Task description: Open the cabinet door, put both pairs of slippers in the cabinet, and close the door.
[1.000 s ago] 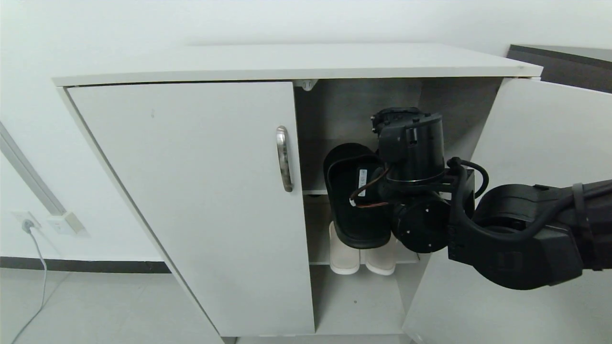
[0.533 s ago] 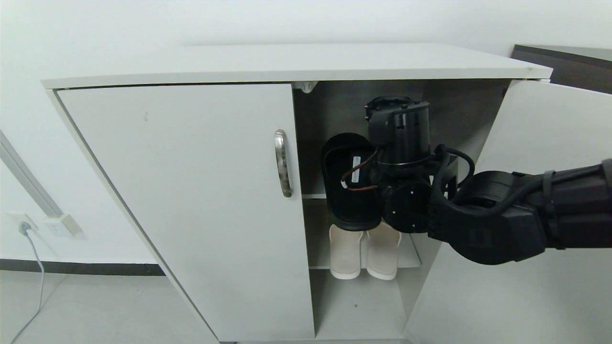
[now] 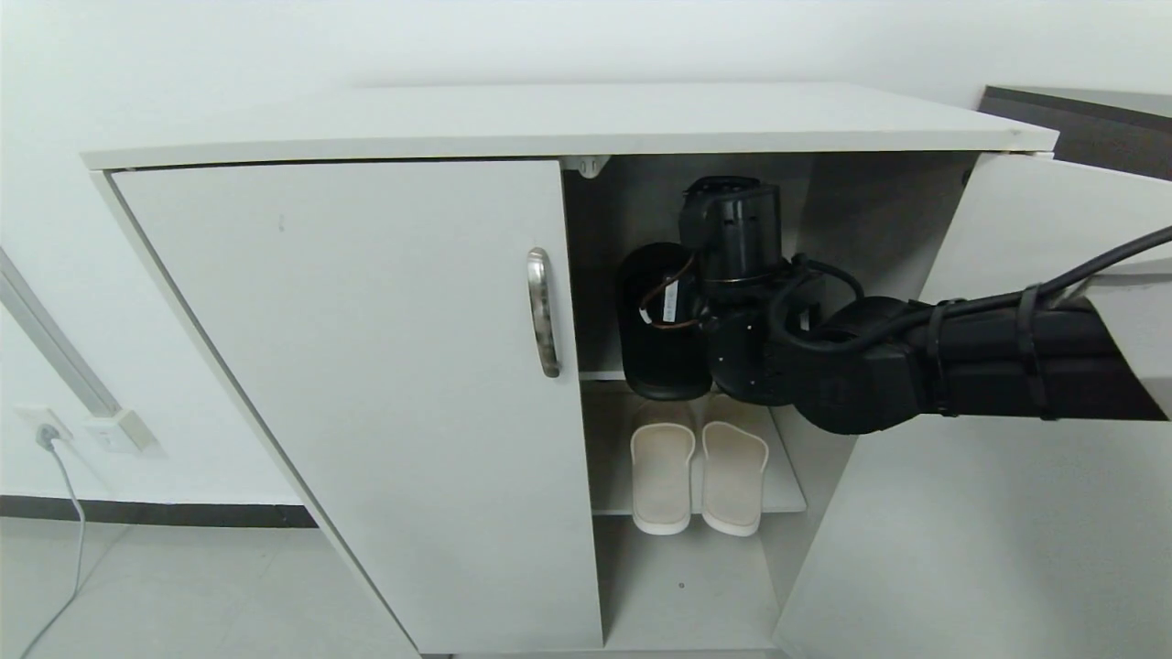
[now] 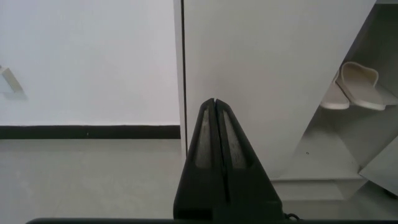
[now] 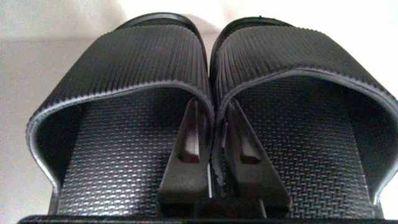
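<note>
- The cabinet (image 3: 568,119) stands with its right door (image 3: 1025,265) swung wide. The left door (image 3: 366,384) is shut, and its handle (image 3: 543,311) is untouched.
- The white slippers (image 3: 700,476) lie side by side on the lower shelf (image 3: 792,502), toes inward. That pair looks done.
- The right gripper (image 5: 212,121) reaches into the open half at the level of the upper shelf (image 3: 600,371). Its jaws are clamped on the black slippers (image 5: 149,93).
- The jaws pinch the two inner edges together, so one grasp carries both shoes as a single flat bundle.
- In the head view the black slippers (image 3: 655,352) are held nearly level, with their near ends just at the front edge of the upper shelf. The arm hides the contact, so I cannot tell whether they rest on it or are just short.
- The left gripper (image 4: 214,104) sits low outside the cabinet, facing the shut left door above the floor (image 4: 87,180). Its jaws are pressed together on nothing, and it seems parked clear of the opening.
- My reading is that the slippers need laying deep enough to clear the door's swing before release. After that, only the closing remains.
</note>
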{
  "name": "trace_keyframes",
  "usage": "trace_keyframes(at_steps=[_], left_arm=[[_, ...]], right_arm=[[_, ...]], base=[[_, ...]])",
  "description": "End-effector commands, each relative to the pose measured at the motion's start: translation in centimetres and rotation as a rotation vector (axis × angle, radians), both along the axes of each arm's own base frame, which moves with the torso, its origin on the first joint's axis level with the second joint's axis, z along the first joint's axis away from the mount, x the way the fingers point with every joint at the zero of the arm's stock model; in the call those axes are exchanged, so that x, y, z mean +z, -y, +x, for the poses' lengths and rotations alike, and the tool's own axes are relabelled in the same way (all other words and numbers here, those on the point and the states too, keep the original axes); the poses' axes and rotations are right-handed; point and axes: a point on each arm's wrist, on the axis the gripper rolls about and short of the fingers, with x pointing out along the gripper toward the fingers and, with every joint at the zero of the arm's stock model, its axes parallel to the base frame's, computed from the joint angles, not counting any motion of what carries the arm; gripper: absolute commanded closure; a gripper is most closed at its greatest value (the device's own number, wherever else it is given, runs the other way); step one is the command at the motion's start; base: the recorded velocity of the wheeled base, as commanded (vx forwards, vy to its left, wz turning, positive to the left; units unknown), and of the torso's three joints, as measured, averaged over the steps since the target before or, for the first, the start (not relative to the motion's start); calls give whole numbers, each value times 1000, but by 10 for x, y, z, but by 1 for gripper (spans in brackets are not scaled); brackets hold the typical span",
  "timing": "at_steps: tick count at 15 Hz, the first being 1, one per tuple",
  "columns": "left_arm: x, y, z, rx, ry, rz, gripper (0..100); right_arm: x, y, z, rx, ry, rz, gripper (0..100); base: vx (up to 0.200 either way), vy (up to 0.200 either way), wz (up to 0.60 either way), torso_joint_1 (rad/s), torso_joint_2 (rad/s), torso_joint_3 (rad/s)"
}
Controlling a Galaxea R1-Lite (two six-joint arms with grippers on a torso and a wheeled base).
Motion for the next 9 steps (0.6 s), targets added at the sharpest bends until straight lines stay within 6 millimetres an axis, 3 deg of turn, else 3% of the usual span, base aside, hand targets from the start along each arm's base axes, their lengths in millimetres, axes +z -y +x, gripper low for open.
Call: trace_keyframes(at_steps=[1, 9], left_arm=[[0, 0, 0, -1, -1, -1, 100], [0, 0, 0, 1, -1, -1, 100]], right_arm=[[-12, -2, 16, -23, -12, -12, 100], [-14, 7, 37, -43, -19, -10, 100]], base=[[0, 0, 0, 0, 0, 0], [0, 0, 0, 0, 0, 0]])
